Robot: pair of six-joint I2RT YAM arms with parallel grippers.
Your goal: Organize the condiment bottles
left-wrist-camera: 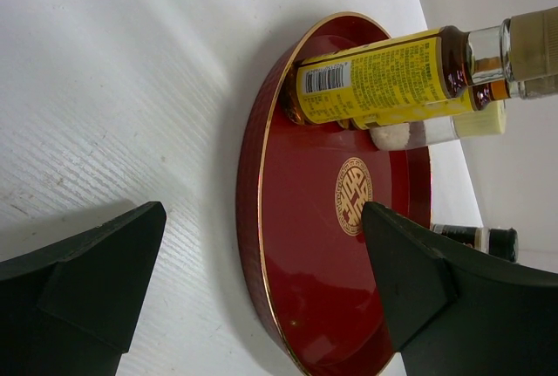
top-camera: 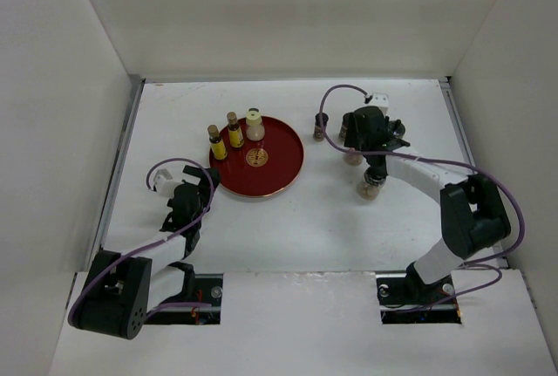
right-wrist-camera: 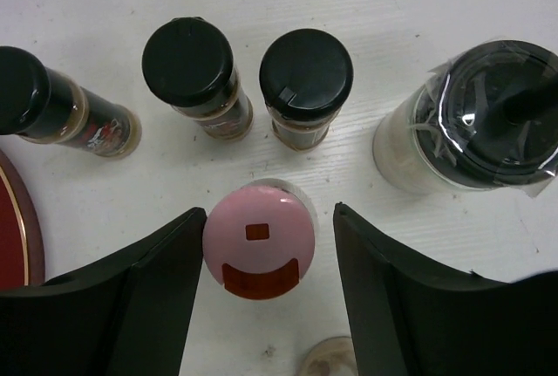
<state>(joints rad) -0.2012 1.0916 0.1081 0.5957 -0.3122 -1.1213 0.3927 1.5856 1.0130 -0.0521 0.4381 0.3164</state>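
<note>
Two slim yellow condiment bottles (top-camera: 216, 143) (top-camera: 234, 130) and a cream yellow-lidded one (top-camera: 254, 125) stand on the round red tray (top-camera: 279, 171). To the tray's right, my right gripper (right-wrist-camera: 268, 210) is open and straddles an upright pink-lidded bottle (right-wrist-camera: 259, 238); its left finger sits against the lid and the right one stands apart from it. Three black-capped bottles (right-wrist-camera: 188, 62) (right-wrist-camera: 305, 75) (right-wrist-camera: 22, 92) stand just beyond. My left gripper (left-wrist-camera: 261, 245) is open at the tray's left rim (left-wrist-camera: 253, 219) with nothing held. The nearest yellow bottle (left-wrist-camera: 375, 79) fills the top of the left wrist view.
A wide jar (right-wrist-camera: 488, 114) with a black lid under plastic wrap stands right of the black-capped bottles. One more small bottle (top-camera: 370, 187) stands nearer the arms, below the right gripper (top-camera: 353, 149). White walls enclose the table on three sides.
</note>
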